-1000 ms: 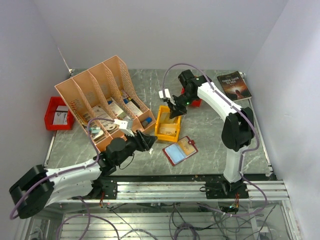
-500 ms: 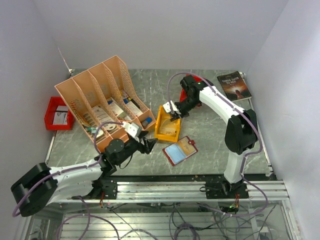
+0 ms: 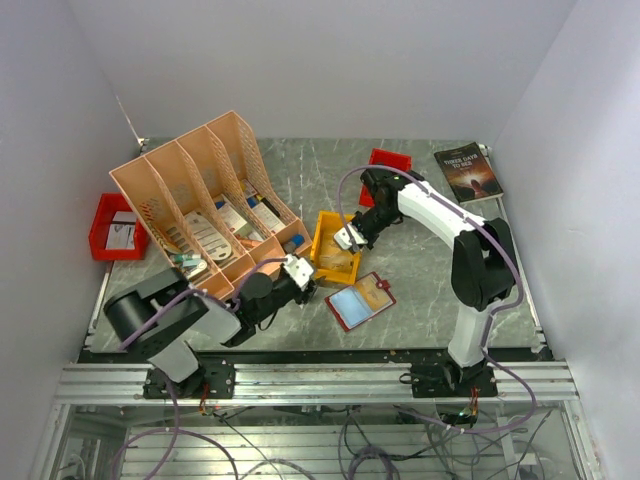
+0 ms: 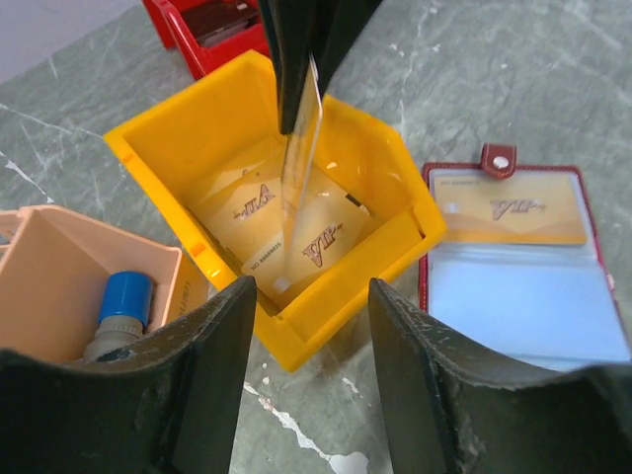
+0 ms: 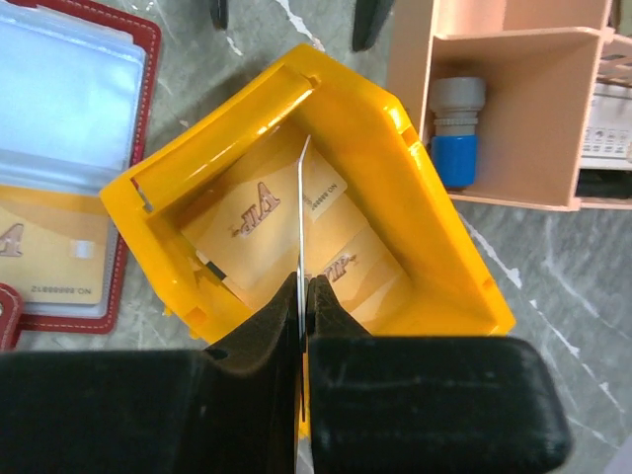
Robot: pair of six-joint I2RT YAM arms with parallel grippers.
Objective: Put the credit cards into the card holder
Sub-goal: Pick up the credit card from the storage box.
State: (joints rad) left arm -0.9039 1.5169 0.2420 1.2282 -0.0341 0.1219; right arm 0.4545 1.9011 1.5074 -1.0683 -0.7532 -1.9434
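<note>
My right gripper (image 3: 350,238) (image 5: 304,288) is shut on a credit card (image 5: 300,212) (image 4: 301,168), held upright and edge-on over the yellow bin (image 3: 321,266) (image 4: 336,321) (image 5: 439,232). Two gold credit cards (image 4: 259,203) (image 5: 259,212) lie flat in that bin. The red card holder (image 3: 361,300) (image 4: 523,267) (image 5: 59,168) lies open on the table right of the bin, with a gold card (image 4: 509,209) in a clear pocket. Low at the bin's near corner, my left gripper (image 3: 300,272) (image 4: 308,341) is open, nothing between its fingers.
A peach file organiser (image 3: 200,195) with papers stands left of the bin; a blue-capped tube (image 4: 123,301) (image 5: 456,148) sits in its nearest compartment. Red bins stand at the far left (image 3: 115,228) and at the back (image 3: 388,160). A dark book (image 3: 468,170) lies back right.
My right gripper has come nearer and lower over the yellow bin, still holding the card. The left arm has folded back at its base, its gripper staying by the bin.
</note>
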